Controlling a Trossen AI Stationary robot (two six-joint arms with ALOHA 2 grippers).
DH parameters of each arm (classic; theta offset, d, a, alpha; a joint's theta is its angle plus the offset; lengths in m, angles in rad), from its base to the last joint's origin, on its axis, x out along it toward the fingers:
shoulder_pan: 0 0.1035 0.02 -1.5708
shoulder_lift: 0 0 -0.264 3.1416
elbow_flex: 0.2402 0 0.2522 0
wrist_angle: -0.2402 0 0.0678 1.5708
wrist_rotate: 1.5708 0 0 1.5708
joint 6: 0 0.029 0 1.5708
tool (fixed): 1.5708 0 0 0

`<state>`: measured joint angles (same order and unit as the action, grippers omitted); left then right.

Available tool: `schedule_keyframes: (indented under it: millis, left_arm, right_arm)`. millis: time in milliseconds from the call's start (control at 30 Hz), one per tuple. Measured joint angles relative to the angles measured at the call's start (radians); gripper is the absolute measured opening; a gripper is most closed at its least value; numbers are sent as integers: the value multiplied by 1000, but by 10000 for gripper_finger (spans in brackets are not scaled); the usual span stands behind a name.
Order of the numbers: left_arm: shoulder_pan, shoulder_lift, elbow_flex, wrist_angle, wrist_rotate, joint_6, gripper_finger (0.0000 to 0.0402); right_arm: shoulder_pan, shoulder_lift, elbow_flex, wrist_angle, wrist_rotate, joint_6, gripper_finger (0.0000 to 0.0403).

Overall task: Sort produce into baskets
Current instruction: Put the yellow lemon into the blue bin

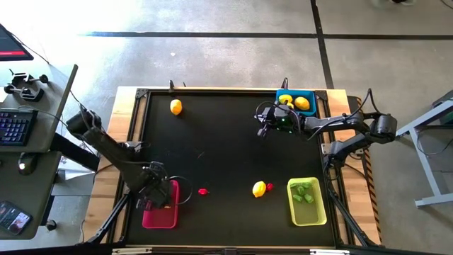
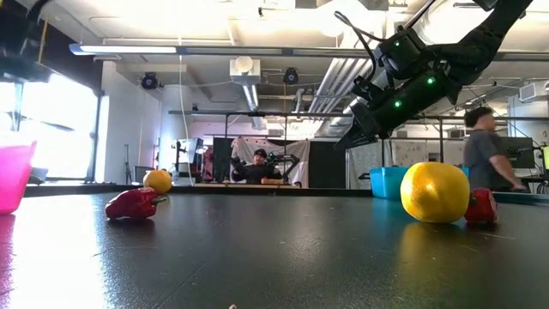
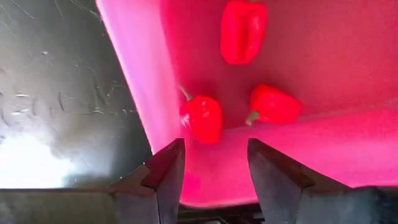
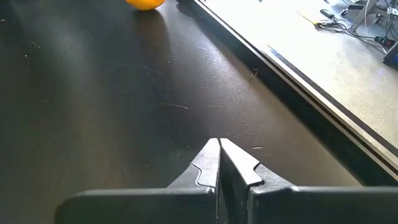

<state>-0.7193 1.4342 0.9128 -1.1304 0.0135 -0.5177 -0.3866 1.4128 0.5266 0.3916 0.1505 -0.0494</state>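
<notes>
Left gripper [image 3: 214,180], fingers apart, hovering over pink-red plastic tray [image 1: 161,216] holding three red pepper-like pieces [image 3: 202,118]. Right gripper [image 4: 219,163], fingers together, hanging beside blue tray [image 1: 311,95]. Sorting looking partly done: two yellow lemon-like ovals [image 1: 259,188], two red pieces [image 1: 204,191] lying loose on black table [image 1: 226,149].

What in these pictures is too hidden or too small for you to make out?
- Pink basket: in the high view the left gripper covers part of it; the red pieces show only in the left wrist view.
- Green basket: high view, the green bits are too small to count.
- Red piece: low view, half hidden behind the lemon.
</notes>
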Motion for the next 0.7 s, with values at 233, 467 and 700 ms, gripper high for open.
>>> schedule_keyframes:
  millis: [233, 467, 700]
  left_arm:
    - [13, -109, 33, 25, -38, -18, 129]
    - [128, -245, 4, 166, -127, 88, 68]
    - [282, -315, -182, 505, -128, 338, 7]
  right_arm:
    - [0, 0, 0, 0, 0, 0, 0]
    - [20, 0, 0, -2, 1, 6, 3]
    - [41, 0, 0, -2, 1, -3, 37]
